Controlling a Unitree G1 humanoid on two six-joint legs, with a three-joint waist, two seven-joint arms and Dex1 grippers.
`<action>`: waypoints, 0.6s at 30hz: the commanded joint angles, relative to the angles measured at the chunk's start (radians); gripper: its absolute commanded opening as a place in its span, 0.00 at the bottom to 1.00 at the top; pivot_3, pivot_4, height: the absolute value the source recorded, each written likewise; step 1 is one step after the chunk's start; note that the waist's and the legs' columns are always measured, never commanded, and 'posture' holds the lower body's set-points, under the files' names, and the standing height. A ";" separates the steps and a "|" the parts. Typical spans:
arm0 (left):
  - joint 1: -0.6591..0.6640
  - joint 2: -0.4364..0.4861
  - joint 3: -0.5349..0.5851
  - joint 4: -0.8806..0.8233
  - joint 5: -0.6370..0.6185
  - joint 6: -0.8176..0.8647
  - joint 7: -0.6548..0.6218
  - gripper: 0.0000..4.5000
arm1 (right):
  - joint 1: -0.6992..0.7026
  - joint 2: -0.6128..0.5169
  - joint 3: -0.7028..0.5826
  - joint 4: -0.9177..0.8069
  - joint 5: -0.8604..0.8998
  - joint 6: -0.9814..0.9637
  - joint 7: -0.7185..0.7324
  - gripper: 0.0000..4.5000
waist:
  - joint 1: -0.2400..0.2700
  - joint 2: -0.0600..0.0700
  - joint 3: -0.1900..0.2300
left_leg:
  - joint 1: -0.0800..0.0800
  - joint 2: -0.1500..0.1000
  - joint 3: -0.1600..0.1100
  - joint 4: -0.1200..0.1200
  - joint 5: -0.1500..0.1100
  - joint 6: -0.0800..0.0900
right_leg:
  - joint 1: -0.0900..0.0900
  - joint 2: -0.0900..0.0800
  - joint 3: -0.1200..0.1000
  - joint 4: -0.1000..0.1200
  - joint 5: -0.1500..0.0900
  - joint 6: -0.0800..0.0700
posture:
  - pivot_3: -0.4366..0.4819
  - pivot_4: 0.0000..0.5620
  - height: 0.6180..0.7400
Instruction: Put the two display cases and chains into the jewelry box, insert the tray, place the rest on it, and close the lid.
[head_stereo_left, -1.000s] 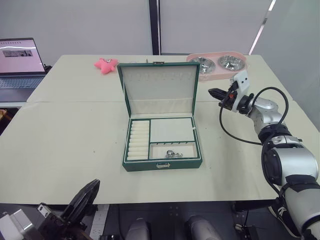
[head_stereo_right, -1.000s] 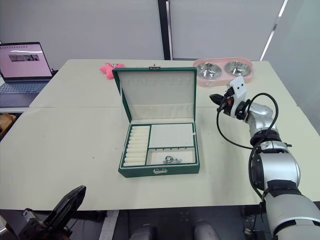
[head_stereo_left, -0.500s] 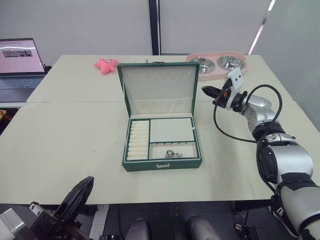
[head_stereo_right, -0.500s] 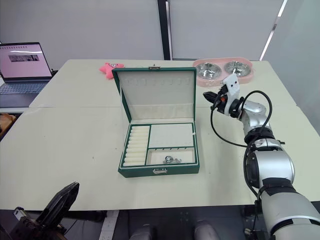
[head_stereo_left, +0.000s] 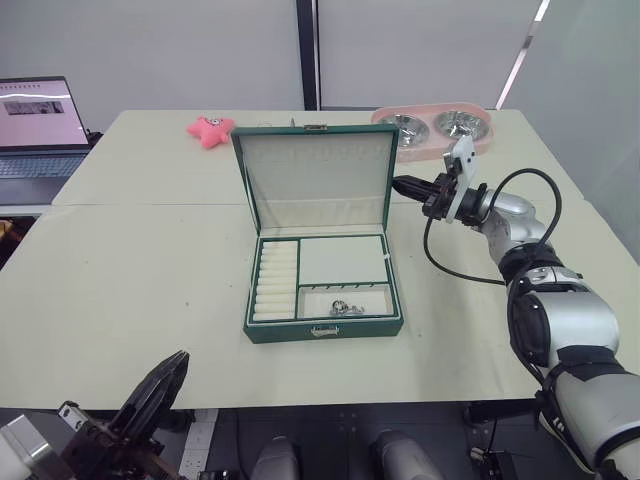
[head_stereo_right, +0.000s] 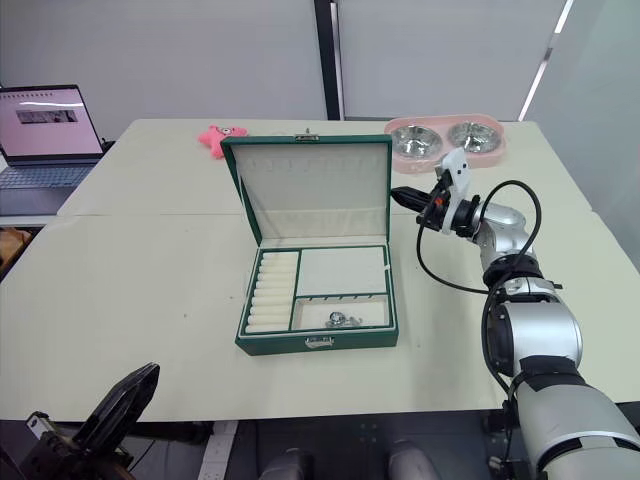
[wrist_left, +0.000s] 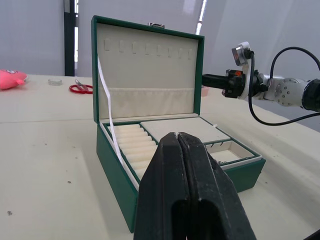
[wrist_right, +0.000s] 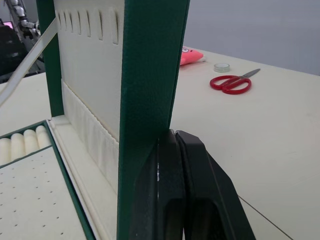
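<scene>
Green jewelry box (head_stereo_left: 322, 330) standing open, no lettering readable; right gripper (head_stereo_left: 398, 184) pressing closed fingertips against lid (head_stereo_left: 316, 180) edge; left gripper (wrist_left: 178, 137) closed, holding nothing

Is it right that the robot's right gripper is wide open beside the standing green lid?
Not quite. The right gripper is beside the standing lid, but its two black fingers are pressed shut, not wide open. The right wrist view shows it.

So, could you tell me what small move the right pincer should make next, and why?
Probably nudge the lid forward and down to start closing it. The tray already sits in the jewelry box with a chain on it, and the shut right pincer is at the upright lid's right edge.
</scene>
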 joint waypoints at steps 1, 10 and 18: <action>-0.005 0.007 -0.008 -0.007 0.000 -0.010 0.007 0.00 | -0.007 -0.015 0.003 -0.084 0.032 0.072 0.111 0.01 | -0.002 0.000 0.000 | 0.000 0.000 0.000 0.000 0.000 0.000 | 0.000 0.000 0.000 0.000 0.000 0.000 | 0.48 0.27 1.00; -0.009 0.009 -0.013 -0.001 0.001 -0.010 0.006 0.00 | 0.067 -0.057 0.066 -0.223 0.013 0.177 0.230 0.01 | -0.002 0.000 0.000 | 0.000 0.000 0.000 0.000 0.000 0.000 | 0.000 0.000 0.000 0.001 0.000 0.000 | 0.48 0.27 1.00; -0.039 0.067 0.028 0.035 -0.036 0.042 0.041 0.00 | 0.144 -0.105 0.052 -0.324 0.021 0.146 0.165 0.01 | 0.002 0.000 0.000 | 0.000 0.000 -0.001 0.000 0.000 0.000 | 0.000 0.000 -0.001 0.001 0.000 0.000 | 0.48 0.27 1.00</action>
